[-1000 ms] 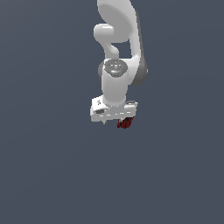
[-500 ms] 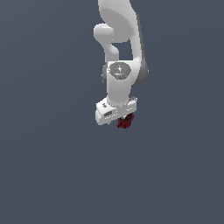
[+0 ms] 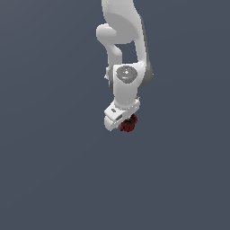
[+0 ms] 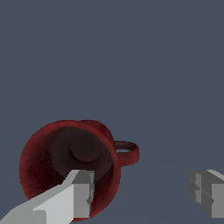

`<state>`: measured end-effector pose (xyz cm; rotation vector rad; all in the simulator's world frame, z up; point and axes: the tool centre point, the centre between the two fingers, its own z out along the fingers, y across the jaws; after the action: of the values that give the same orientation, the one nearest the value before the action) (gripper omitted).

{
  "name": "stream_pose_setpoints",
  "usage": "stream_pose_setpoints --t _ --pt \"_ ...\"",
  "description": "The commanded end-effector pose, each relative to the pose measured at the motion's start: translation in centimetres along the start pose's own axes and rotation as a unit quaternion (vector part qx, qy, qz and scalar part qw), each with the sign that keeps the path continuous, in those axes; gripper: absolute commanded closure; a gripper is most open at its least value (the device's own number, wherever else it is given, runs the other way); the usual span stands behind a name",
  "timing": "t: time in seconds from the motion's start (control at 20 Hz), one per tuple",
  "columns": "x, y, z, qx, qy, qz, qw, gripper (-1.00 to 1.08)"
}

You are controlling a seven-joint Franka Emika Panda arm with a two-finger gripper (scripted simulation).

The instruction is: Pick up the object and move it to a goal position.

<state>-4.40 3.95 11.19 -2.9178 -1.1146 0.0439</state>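
The object (image 4: 70, 162) is a small dark red cup with a hollow dark centre and a small loop handle on its side. In the wrist view it lies below my gripper (image 4: 144, 194), which is open with its fingers far apart. One finger (image 4: 81, 194) hangs over the cup's rim and inside, and the other finger (image 4: 208, 192) stands well clear beyond the handle. Seen from the exterior view, the object (image 3: 129, 124) peeks out just under the white gripper (image 3: 122, 120), partly hidden by it.
Only a plain dark grey-blue ground (image 3: 54, 170) surrounds the arm in both views. The white arm (image 3: 128, 54) comes down from the top of the exterior view.
The wrist has turned and the hand has shifted slightly down and toward the exterior view's right. The red piece stays just under the hand.
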Motion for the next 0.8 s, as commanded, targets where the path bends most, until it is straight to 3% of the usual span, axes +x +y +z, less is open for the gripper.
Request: stream_pose_setpoints --t 0.0,0.35,0.75 --pt "-0.1 -0.5 0.3 0.002 0.000 -0.028 0.9996 -0.60" --pt "-0.2 -1.4 0.8 0.005 0.001 -0.073 0.9973 -0.60" --pt "-0.2 -1.5 1.0 0.005 0.001 -0.081 0.9967 -0.60"
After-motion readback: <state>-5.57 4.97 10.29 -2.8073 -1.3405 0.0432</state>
